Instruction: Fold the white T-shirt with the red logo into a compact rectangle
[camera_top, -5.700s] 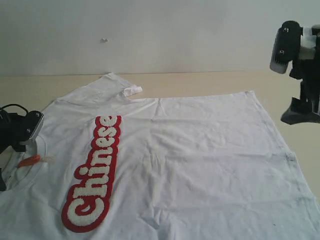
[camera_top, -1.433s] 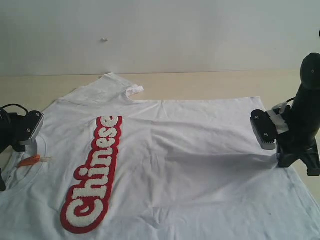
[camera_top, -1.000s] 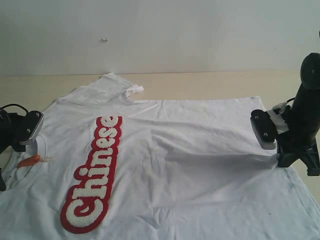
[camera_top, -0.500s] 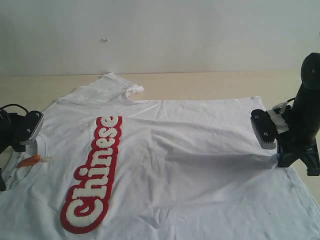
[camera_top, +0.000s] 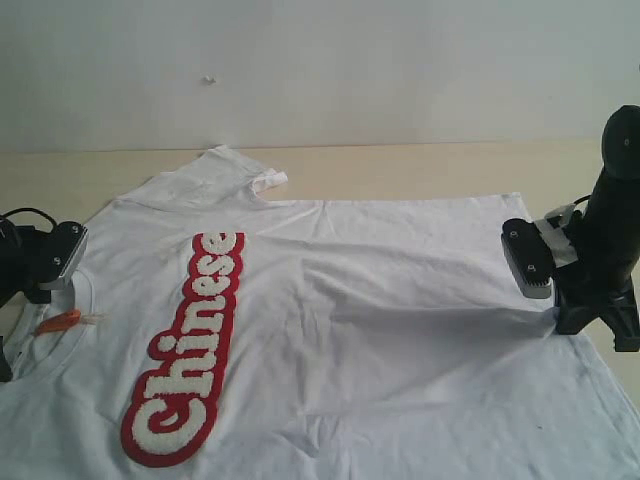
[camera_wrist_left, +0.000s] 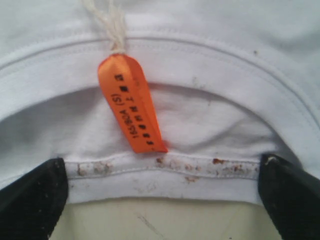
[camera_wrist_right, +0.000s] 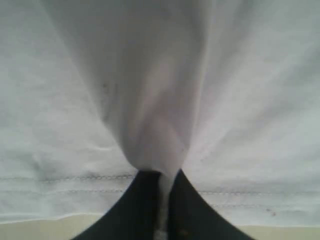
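A pale beige table (camera_top: 420, 165) is carrying everything here, its bare top showing in a strip along the far side. The white T-shirt (camera_top: 400, 300) is lying spread across it chest-up, covering most of the surface, one sleeve (camera_top: 215, 172) reaching toward the back.

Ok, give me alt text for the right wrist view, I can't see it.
The right gripper has its jaws shut on a pinch of the white T-shirt, which gathers into a raised ridge. The shirt's stitched hem crosses beside the jaws, with tan table past it.
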